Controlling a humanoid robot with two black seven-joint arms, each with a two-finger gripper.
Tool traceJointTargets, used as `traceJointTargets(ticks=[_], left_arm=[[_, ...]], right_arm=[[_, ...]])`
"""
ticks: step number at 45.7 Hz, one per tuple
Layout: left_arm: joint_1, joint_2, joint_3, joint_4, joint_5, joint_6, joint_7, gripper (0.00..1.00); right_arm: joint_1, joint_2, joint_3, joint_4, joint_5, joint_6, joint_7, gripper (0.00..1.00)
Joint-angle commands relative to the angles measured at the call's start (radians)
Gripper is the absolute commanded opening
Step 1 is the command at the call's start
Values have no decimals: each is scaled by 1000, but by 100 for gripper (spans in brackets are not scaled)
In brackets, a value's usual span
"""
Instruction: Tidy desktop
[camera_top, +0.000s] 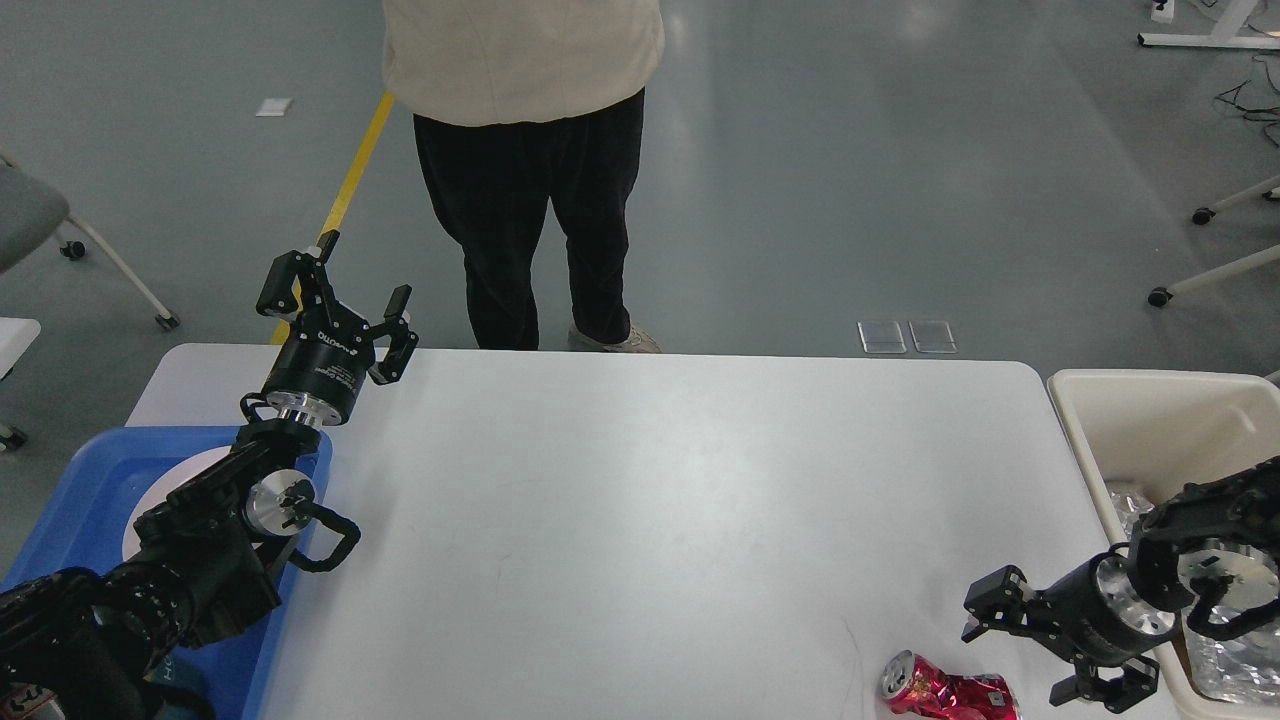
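1. Reach step: the right gripper (1035, 645), fingers spread and empty, hovers just beside the crushed red can (945, 692), at its 2 o'clock.
2. The can lies at the desktop's (650, 520) 5 o'clock edge; next, straddle it, close, and carry it toward the cream bin (1150, 420) at 3 o'clock.
3. The left gripper (340, 305), fingers spread, hangs empty at 10 o'clock.

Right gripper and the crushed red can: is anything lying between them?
Nothing. In the head view only bare white desktop shows between the open right gripper and the crushed red can, which lies just left of and below it.

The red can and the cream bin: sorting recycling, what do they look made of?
The can looks like thin aluminium: shiny, crumpled, silver top. The bin looks like matte moulded plastic, with smooth rounded walls, though that is less certain.
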Motion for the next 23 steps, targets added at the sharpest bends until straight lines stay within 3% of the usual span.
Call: traceJointTargets(ticks=[1, 14, 23], left_arm=[[0, 0, 0, 0, -1, -2, 0, 96], [0, 0, 0, 0, -1, 0, 0, 96], [0, 0, 0, 0, -1, -2, 0, 96]], right_arm=[[-13, -3, 10, -5, 0, 0, 0, 100], [-19, -7, 1, -7, 0, 26, -9, 100], [-20, -9, 4, -4, 11, 109, -9, 100]])
